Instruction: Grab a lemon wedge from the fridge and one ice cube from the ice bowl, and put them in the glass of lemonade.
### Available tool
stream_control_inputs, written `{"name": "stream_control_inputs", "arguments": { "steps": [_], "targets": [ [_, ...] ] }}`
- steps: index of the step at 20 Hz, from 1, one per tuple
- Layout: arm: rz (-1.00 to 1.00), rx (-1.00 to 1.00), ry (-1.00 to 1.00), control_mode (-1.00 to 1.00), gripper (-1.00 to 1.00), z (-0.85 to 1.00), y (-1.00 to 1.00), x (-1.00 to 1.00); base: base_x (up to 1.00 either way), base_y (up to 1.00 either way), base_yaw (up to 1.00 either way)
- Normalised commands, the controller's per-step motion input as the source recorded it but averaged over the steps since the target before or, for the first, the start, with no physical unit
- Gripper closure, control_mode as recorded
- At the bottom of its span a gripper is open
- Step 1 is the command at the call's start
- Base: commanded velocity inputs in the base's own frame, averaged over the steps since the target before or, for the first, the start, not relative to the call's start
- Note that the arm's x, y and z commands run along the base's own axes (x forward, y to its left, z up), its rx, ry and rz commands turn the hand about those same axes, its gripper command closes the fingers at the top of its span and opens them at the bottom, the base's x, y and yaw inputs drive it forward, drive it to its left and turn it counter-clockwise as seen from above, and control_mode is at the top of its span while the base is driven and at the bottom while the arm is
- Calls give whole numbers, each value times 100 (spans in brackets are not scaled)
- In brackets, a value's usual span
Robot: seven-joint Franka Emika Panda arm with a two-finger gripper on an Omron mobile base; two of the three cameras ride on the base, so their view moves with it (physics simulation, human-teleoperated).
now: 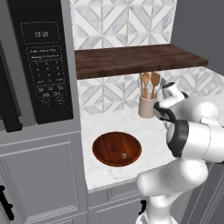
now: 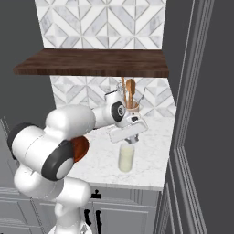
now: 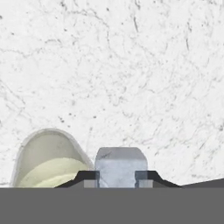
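Ice cube (image 3: pixel 120 165) pinched in the tool (image 3: pixel 118 177), just above & beside the glass of lemonade (image 2: pixel 126 157) on the marble surface (image 2: pixel 151 155). Ice bowl (image 1: pixel 117 148) sits well apart from glass. Drop-in not done yet; can't tell re lemon wedge.

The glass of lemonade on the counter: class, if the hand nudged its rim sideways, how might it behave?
The glass of lemonade stands taller than it is wide, so a push at the rim would probably tip it rather than slide it. Its pale contents could spill over the counter. Clear, smooth walls suggest it is slippery and breakable.
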Motion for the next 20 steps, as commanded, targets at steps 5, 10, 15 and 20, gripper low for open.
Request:
{"name": "stream_control_inputs", "arguments": {
  "steps": [5,10,15,20],
  "targets": [
    [0,0,2,-100,100,-24,0,6,0,0,0],
    [0,0,-1,-100,100,2,0,-36,0,0,0],
    [0,0,-6,-100,100,21,3,-64,0,0,0],
    [0,0,-3,-100,100,16,15,-47,0,0,0]
  ]
}}
